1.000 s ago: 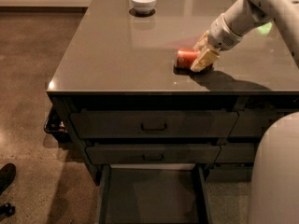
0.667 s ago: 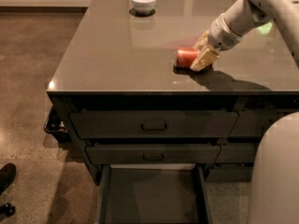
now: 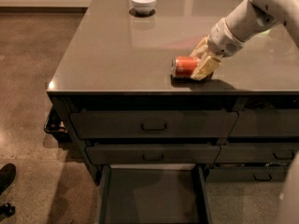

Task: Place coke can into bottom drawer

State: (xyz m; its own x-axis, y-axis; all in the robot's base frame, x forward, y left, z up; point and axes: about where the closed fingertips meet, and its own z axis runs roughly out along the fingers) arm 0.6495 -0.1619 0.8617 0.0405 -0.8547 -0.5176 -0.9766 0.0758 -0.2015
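The coke can (image 3: 183, 66) lies on its side on the dark counter (image 3: 117, 55), near the front edge and right of centre. My gripper (image 3: 200, 59) comes in from the right on a white arm, its tan fingers (image 3: 204, 68) on either side of the can's right end and closed on it. The bottom drawer (image 3: 152, 197) is pulled open below the front of the counter. Its flat dark floor is bare.
A white bowl (image 3: 143, 1) stands at the counter's far edge. Two shut handled drawers (image 3: 154, 124) are above the open one, with narrower drawers (image 3: 264, 122) to the right. My white body (image 3: 292, 195) just shows at the lower right edge. A dark shoe (image 3: 5, 176) is on the floor at left.
The gripper and the can have moved together a little toward the counter's front edge. The bowl and drawers have not moved.
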